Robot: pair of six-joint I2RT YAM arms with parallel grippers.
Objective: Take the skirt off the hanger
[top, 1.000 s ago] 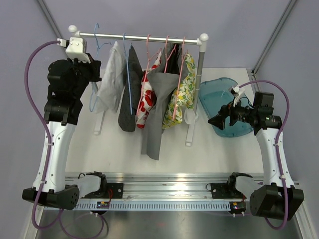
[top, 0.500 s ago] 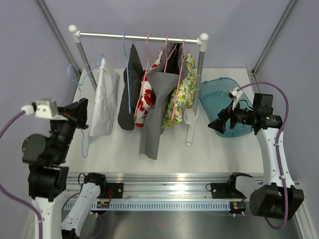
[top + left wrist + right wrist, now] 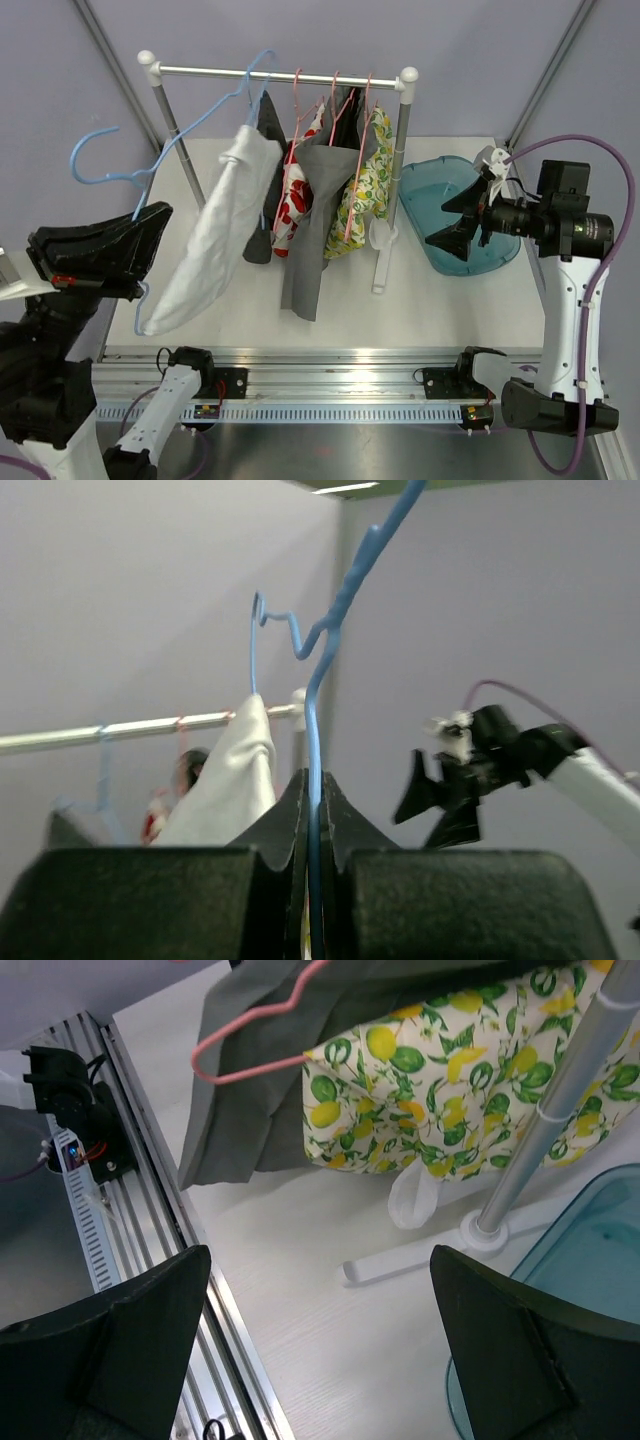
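The white skirt (image 3: 213, 245) hangs from a blue wire hanger (image 3: 100, 160) that is off the rack rail and tilted, its hook pointing left. My left gripper (image 3: 150, 235) is shut on the hanger's wire, high above the table's left front. In the left wrist view the blue hanger (image 3: 318, 710) runs straight up between the closed fingers of the left gripper (image 3: 315, 790), and the skirt (image 3: 225, 780) drapes to the left of them. My right gripper (image 3: 455, 215) hovers open over the right side, holding nothing. In its own view the right gripper (image 3: 320, 1290) looks down on the table by the rack's foot.
The rack rail (image 3: 300, 74) carries a dark garment on another blue hanger, a red-patterned piece, a long grey garment (image 3: 312, 215) and a lemon-print one (image 3: 440, 1070) on pink hangers. A blue tub (image 3: 430, 180) lies right of the rack post (image 3: 401, 150). A metal rail (image 3: 330, 385) borders the front.
My left arm has pulled the blue hanger with the white skirt off the rail, out to the front left and up toward the camera. The right gripper has risen slightly, still open.
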